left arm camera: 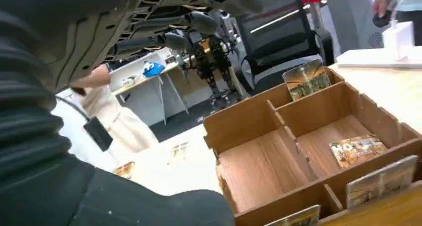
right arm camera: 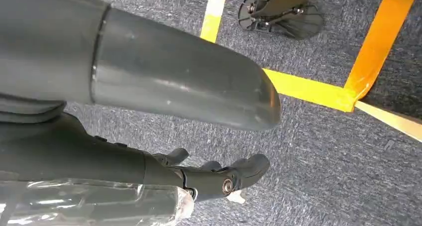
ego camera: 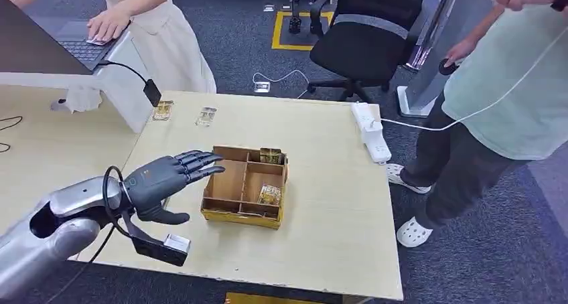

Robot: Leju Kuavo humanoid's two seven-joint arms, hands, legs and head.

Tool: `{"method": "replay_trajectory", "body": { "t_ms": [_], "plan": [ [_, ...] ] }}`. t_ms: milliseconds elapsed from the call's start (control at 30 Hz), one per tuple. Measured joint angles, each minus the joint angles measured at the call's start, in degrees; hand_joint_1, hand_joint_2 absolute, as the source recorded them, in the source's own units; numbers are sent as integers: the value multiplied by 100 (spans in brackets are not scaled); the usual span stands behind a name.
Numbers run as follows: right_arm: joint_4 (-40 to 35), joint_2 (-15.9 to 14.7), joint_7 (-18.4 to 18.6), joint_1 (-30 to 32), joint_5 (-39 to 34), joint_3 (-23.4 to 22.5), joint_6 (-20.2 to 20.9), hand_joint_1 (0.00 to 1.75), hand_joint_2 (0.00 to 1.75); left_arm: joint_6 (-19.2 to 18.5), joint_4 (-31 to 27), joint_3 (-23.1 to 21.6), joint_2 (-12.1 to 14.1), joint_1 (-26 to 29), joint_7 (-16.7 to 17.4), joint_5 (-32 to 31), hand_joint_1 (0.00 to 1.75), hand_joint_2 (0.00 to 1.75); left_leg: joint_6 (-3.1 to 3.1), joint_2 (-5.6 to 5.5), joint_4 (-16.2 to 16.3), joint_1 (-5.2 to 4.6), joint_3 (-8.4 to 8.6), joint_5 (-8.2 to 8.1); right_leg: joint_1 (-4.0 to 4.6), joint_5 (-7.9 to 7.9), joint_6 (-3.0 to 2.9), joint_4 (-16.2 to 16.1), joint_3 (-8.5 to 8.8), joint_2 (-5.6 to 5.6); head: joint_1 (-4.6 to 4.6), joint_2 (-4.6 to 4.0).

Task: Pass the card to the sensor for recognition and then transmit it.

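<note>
Left hand (ego camera: 167,178): empty, fingers straight and spread, thumb out to the side; poised over the worktop (ego camera: 321,203) just beside the near-left wall of the wooden box (ego camera: 231,183). Judged a reach posture, splayed so the fingers can close on a card from above.

Right hand (right arm camera: 219,178): hangs over the carpeted floor with yellow tape lines; fingers extended, nothing seen in them. Apparently idle for this step.

Wooden box: low, partitioned into compartments, open at the top, so cards stay sorted and reachable.

Cards, the task's things: one lies flat (ego camera: 270,195) in the near-right compartment; one leans upright (ego camera: 270,156) in the far-right compartment. The large left compartment holds nothing.

Two further cards (ego camera: 163,110) lie loose at the worktop's far-left edge, near a small black device on a cable (ego camera: 152,92), possibly the sensor.
</note>
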Motion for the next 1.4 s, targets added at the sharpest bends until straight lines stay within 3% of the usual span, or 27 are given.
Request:
{"method": "replay_trajectory", "body": {
  "t_ms": [267, 400, 533, 700, 1000, 1400],
  "plan": [
    [33, 0, 13, -74, 42, 0, 22, 0, 0, 367, -50, -463, -55, -114, 258, -461, 0, 175, 0, 1, 1, -1, 1, 0, -1, 1, 0, 0, 1, 1, -2, 0],
    [24, 0, 74, -44, 44, -15, 0, 0, 0, 899, -76, -737, -177, 6, 573, -1008, 0, 175, 0, 1, 0, -1, 1, -1, 0, 0, 0, -1, 0, 1, 0, 0],
    [-79, 2, 313, 52, 125, -66, -46, 0, 0, 1504, 3, -854, -667, 474, 1712, -2373, 0, 175, 1, 0, 0, -3, -2, -2, -3, -1, 1, -2, -1, 0, 4, 0],
    [-273, 22, 586, 156, 350, -162, -50, 0, 0, 1766, 315, -894, -1150, 979, 2258, -3113, 0, 175, 2, 2, 0, -4, -2, -3, -4, -2, 2, -4, -2, 0, 2, 0],
    [-479, 87, 690, 257, 538, -415, 61, 0, 0, 1777, 695, -795, -1690, 1447, 2511, -3497, 0, 175, 2, -1, 0, -2, -1, -3, -3, -1, 1, -3, 1, -3, 2, 0],
    [-527, 103, 691, 287, 542, -503, 72, 0, 0, 1766, 800, -734, -1836, 1527, 2518, -3508, 0, 175, 1, -1, 0, -2, -1, -2, -2, -1, 1, -2, 1, -2, 4, 0]
  ]
}}
